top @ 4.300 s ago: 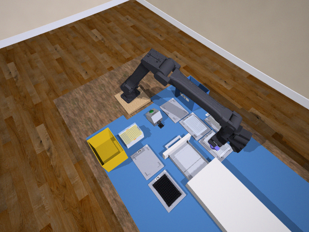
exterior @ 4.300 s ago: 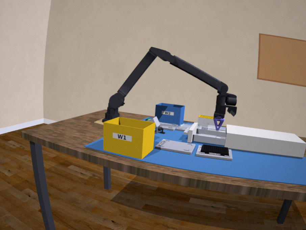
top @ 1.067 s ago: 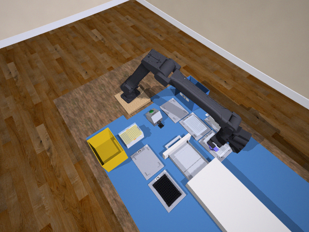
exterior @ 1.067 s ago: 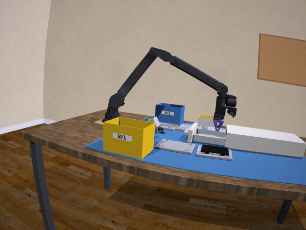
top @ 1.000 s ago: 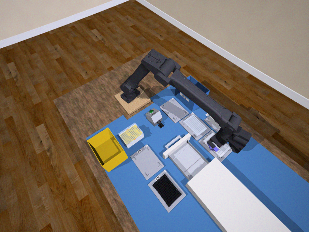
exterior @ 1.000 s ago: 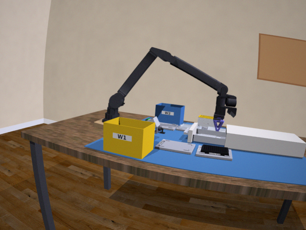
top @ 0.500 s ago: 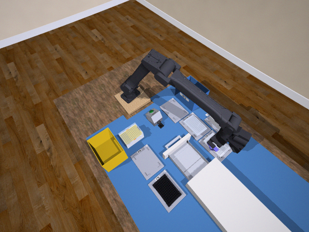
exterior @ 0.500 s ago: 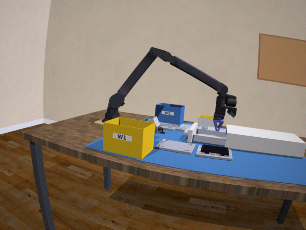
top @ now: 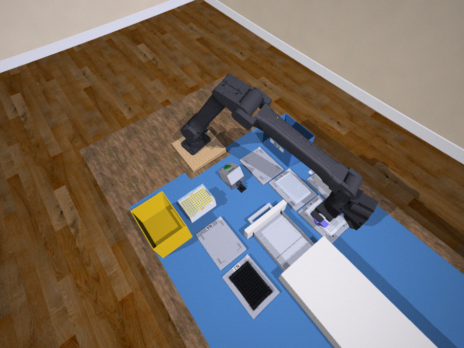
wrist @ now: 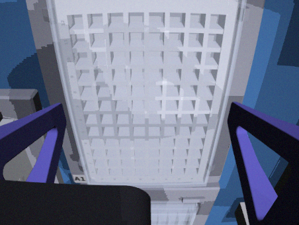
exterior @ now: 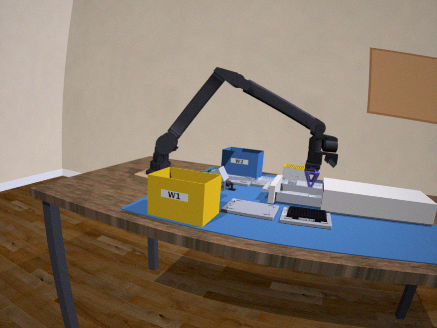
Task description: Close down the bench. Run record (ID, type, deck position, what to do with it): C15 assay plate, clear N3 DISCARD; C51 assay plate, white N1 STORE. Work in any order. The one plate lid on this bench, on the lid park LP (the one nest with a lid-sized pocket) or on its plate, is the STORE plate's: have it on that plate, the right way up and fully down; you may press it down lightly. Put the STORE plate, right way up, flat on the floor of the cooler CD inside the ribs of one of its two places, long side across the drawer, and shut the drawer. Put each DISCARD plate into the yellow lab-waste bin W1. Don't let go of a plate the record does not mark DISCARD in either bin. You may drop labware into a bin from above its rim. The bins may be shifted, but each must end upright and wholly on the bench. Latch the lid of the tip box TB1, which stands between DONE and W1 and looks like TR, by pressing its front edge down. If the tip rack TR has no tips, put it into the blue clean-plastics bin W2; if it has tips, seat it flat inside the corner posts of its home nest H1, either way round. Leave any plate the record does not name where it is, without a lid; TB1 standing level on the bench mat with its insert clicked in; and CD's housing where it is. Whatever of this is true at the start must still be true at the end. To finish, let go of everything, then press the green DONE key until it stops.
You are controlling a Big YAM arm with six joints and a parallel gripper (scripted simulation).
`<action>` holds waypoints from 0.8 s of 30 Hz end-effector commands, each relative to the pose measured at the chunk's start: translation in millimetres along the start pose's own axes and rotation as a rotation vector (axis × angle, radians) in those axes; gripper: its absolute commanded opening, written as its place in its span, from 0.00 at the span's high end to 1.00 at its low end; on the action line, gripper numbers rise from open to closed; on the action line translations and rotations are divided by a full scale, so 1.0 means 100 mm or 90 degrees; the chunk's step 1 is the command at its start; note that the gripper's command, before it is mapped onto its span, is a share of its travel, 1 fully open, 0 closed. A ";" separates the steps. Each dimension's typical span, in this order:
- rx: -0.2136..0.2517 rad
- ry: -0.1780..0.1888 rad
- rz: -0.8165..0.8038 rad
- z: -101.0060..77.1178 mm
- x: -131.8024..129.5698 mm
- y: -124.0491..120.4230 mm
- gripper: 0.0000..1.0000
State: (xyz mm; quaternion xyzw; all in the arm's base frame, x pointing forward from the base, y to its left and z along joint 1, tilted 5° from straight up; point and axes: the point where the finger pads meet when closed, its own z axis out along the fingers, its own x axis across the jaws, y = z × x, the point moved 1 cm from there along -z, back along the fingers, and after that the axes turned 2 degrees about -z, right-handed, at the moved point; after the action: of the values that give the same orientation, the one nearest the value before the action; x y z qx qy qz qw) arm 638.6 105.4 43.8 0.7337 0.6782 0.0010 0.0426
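Note:
My gripper (wrist: 146, 112) is open and hangs over the white plate (wrist: 145, 82) in nest N1 (top: 325, 219). One purple finger stands off each long side of the plate, and neither touches it. A clear lid with a sheen appears to lie over the plate's wells. The gripper also shows in the exterior view (exterior: 312, 178). The clear plate (top: 292, 187) sits in nest N3. The cooler drawer (top: 280, 233) stands open in front of its white housing (top: 352, 297). The tip box with yellow tips (top: 196, 202) stands between the yellow bin W1 (top: 161, 223) and the green DONE key (top: 227, 167).
The blue bin W2 (top: 297, 130) is behind my arm. A black plate (top: 250, 285) sits in N2. Nest N4 (top: 220, 241) and another grey nest (top: 261, 165) hold nothing. A rack with yellow tips (exterior: 294, 168) stands behind the drawer.

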 end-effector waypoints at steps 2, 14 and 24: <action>-0.018 0.006 0.005 -0.05 -0.06 0.15 0.00; -0.008 0.003 0.004 -0.22 -0.05 0.05 0.00; -0.043 0.013 0.007 -0.57 0.01 0.22 0.00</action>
State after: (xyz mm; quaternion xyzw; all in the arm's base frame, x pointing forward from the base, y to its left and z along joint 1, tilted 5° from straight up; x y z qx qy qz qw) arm 638.5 105.4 66.1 0.7337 0.6781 0.0025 0.0436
